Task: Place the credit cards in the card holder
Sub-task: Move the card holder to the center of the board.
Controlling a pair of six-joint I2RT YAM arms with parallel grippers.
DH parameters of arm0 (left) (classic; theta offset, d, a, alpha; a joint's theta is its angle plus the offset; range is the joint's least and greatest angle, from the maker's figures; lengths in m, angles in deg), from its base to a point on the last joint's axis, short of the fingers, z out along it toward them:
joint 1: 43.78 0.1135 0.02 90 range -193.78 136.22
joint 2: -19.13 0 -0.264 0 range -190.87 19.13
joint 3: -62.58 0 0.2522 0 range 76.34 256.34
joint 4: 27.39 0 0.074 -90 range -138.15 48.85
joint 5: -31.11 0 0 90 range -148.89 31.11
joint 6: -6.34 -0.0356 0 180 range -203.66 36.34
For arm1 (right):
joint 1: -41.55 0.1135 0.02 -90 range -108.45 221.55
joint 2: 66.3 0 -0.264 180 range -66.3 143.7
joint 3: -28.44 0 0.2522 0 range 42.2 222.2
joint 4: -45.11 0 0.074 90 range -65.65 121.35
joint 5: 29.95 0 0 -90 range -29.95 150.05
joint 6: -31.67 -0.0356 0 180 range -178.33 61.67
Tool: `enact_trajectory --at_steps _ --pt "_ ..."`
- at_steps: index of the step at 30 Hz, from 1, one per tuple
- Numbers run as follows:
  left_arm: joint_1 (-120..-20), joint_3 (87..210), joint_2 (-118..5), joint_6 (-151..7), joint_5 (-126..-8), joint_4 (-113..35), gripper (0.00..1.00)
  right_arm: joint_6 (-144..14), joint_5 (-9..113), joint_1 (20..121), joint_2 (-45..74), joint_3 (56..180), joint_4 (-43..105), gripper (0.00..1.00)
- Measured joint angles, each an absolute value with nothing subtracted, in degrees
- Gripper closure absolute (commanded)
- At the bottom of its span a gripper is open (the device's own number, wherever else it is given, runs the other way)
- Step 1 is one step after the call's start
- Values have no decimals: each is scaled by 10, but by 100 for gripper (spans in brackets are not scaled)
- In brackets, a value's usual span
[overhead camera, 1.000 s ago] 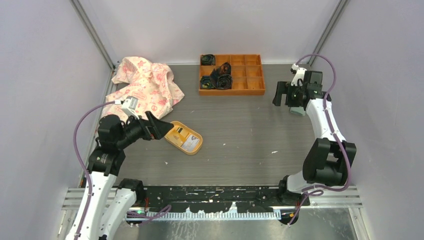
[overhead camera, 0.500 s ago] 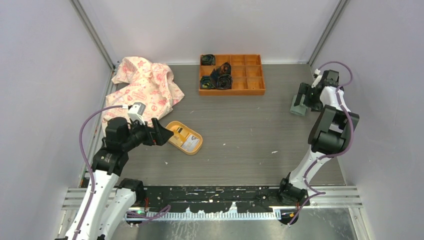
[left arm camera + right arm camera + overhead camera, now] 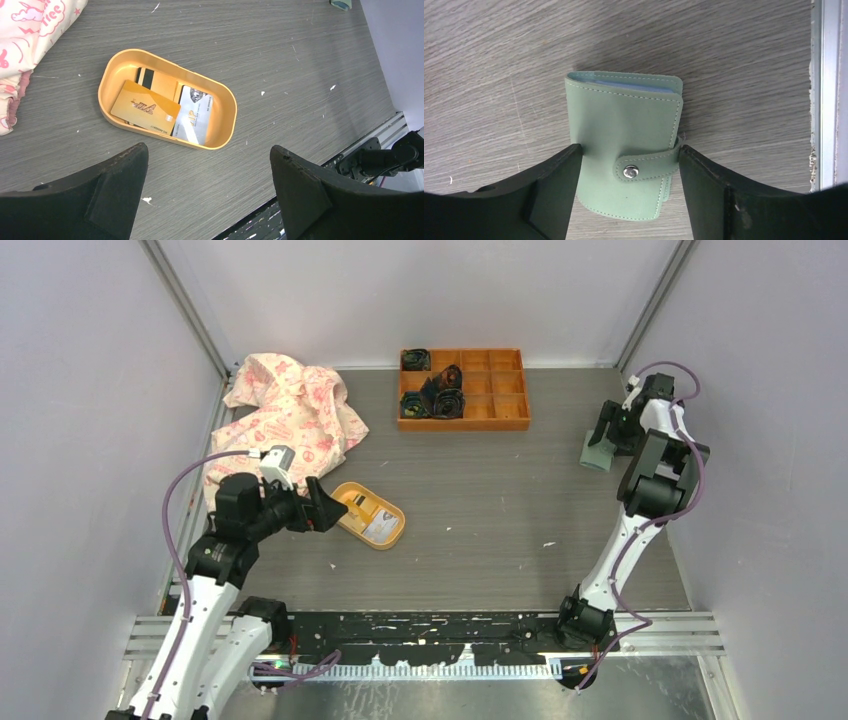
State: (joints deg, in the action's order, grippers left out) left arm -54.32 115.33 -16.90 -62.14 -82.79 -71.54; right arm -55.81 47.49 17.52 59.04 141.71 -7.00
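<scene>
The left gripper [image 3: 209, 150] was held with its two dark fingers spread wide, nothing between them, hovering above the grey table [image 3: 300, 60] near its left edge. Just beyond the fingertips a yellow-orange oval dish [image 3: 106, 82] was seen lying on the table, and the credit cards [image 3: 146, 106] were lying inside it: an orange card on top, a whitish-grey card [image 3: 194, 115] beside it, and a dark-striped card [image 3: 145, 76] partly covered beneath. The right gripper [image 3: 630, 148] was lowered over the card holder [image 3: 624, 120] close to the right edge of the table, toward the far right corner. Its fingers were set apart on either side of the holder, right at its long edges; whether they pressed it could not be told. The mint-green holder was lying flat and folded, its strap fastened by a round snap. An orange compartment tray [image 3: 465, 424] with dark rolled items in its left compartments was placed at the far edge, and a pink patterned cloth [image 3: 290, 410] was heaped in the far left corner.
</scene>
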Motion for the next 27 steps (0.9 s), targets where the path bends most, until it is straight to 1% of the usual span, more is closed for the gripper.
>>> enact_trajectory --at_steps 5,10,16,18,20,25,27 --pt "-543 1153 -173 -621 -826 -716 9 -539 477 186 597 1429 -88 42" --pt "-543 1153 -172 -622 -826 -716 9 -508 459 222 586 1411 -98 45" --pt "-543 1153 -166 -621 -836 -714 9 -465 433 310 487 1257 -92 46" --pt "-543 1153 -166 -621 -844 -714 9 -455 426 361 451 1206 -98 45" --pt "-543 1153 -166 -620 -856 -712 9 -448 420 422 421 1165 -105 42" --pt "-543 1151 -166 -609 -901 -693 10 -429 388 571 385 1126 -132 27" --pt "-543 1143 -161 -593 -921 -678 15 -413 364 606 369 1125 -150 25"
